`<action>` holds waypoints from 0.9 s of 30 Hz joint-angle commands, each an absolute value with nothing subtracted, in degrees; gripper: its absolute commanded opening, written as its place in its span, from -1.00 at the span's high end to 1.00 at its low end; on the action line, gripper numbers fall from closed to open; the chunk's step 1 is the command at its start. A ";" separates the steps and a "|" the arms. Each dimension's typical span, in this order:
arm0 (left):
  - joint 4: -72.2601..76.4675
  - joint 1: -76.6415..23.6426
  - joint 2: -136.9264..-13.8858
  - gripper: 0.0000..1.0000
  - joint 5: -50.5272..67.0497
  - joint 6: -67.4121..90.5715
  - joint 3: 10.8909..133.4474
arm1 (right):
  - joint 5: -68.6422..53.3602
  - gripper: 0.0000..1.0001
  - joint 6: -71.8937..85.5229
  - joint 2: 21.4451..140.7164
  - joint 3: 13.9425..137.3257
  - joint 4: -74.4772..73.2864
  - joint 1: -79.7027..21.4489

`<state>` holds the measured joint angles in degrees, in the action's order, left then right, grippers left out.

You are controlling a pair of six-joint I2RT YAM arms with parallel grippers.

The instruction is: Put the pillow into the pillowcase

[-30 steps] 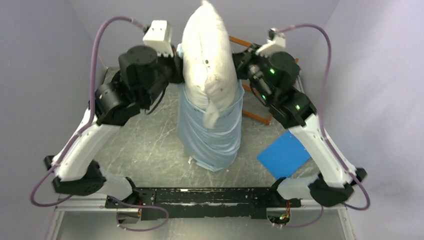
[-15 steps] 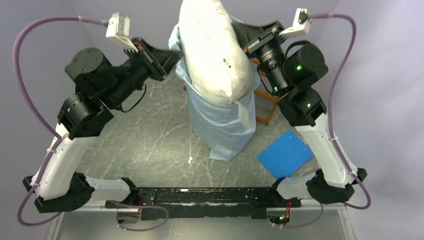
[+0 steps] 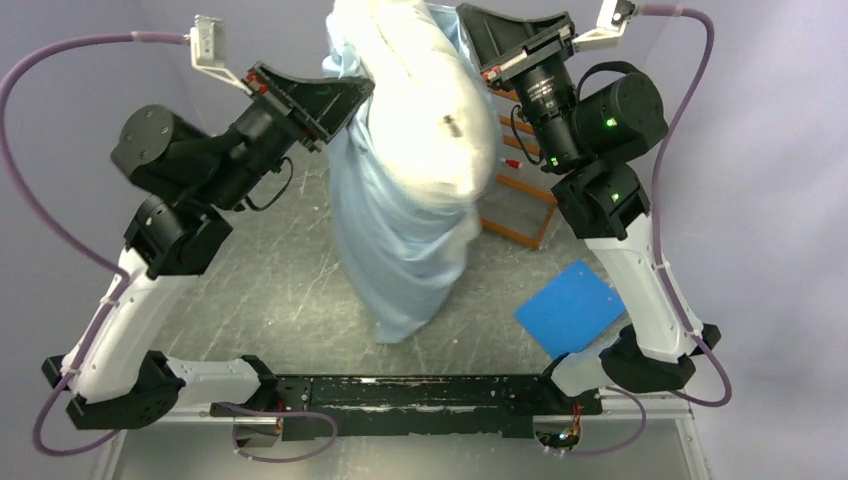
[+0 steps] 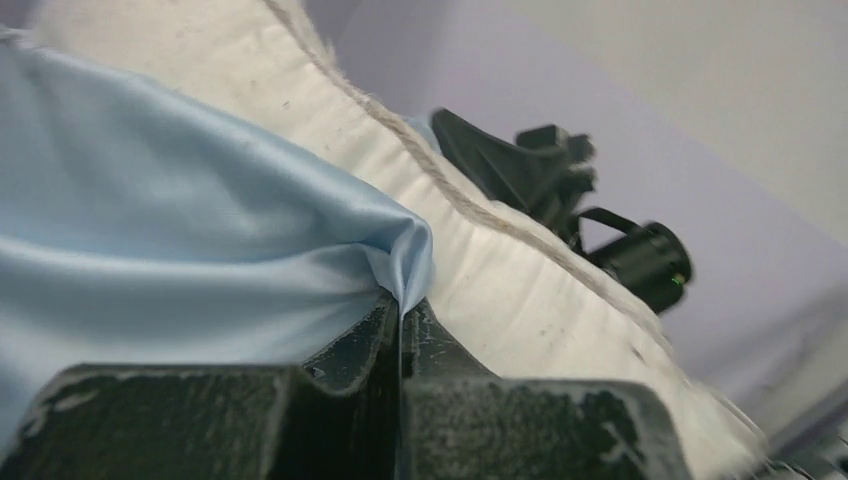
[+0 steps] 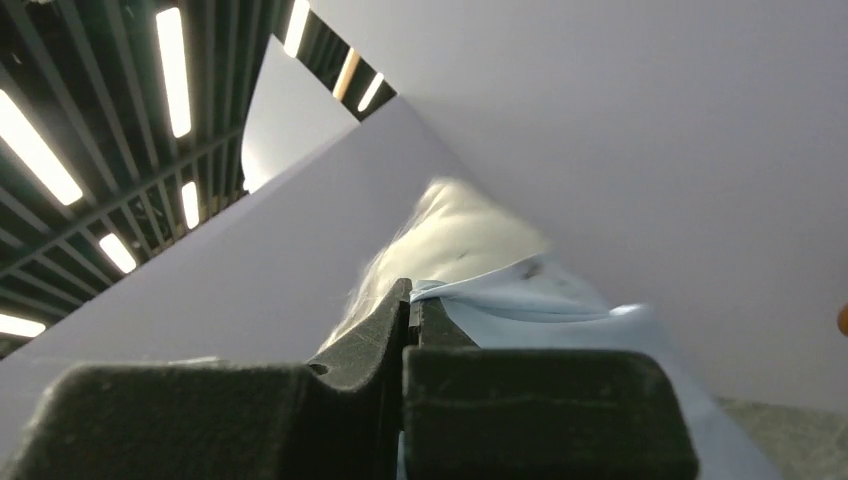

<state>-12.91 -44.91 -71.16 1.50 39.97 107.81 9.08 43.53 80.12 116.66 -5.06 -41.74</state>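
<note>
The off-white pillow [image 3: 425, 110] stands partly inside the pale light-blue pillowcase [image 3: 400, 240], which hangs down to the table between my arms. My left gripper [image 3: 355, 92] is shut on the pillowcase's open edge at the pillow's left side; in the left wrist view [image 4: 402, 305] blue cloth [image 4: 150, 230] is pinched between the jaws, with the pillow [image 4: 500, 260] just behind. My right gripper [image 3: 468, 22] is shut on the pillowcase edge at the pillow's right side; in the right wrist view [image 5: 410, 292] blue cloth [image 5: 540, 300] and the pillow [image 5: 450, 235] show past the jaws.
A small flat bright-blue sheet [image 3: 572, 308] lies on the table at the right. An orange wire frame [image 3: 525, 185] stands behind the pillow at the right. Grey walls close in the left, back and right sides.
Both grippers have risen and lifted the pillowcase edge higher up the pillow. The pillowcase's lower end has swung left and hangs longer.
</note>
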 commanded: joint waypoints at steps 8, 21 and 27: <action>-22.20 -45.61 -77.71 0.90 -13.21 28.74 126.38 | 1.02 1.00 57.98 65.66 93.35 14.79 -41.83; -6.39 -47.10 -72.45 0.90 5.32 44.40 97.16 | 18.03 1.00 34.77 80.51 121.44 -2.17 -41.01; -12.82 -48.10 -75.39 0.91 -6.45 34.30 111.57 | -0.23 1.00 48.47 71.86 101.17 9.54 -40.98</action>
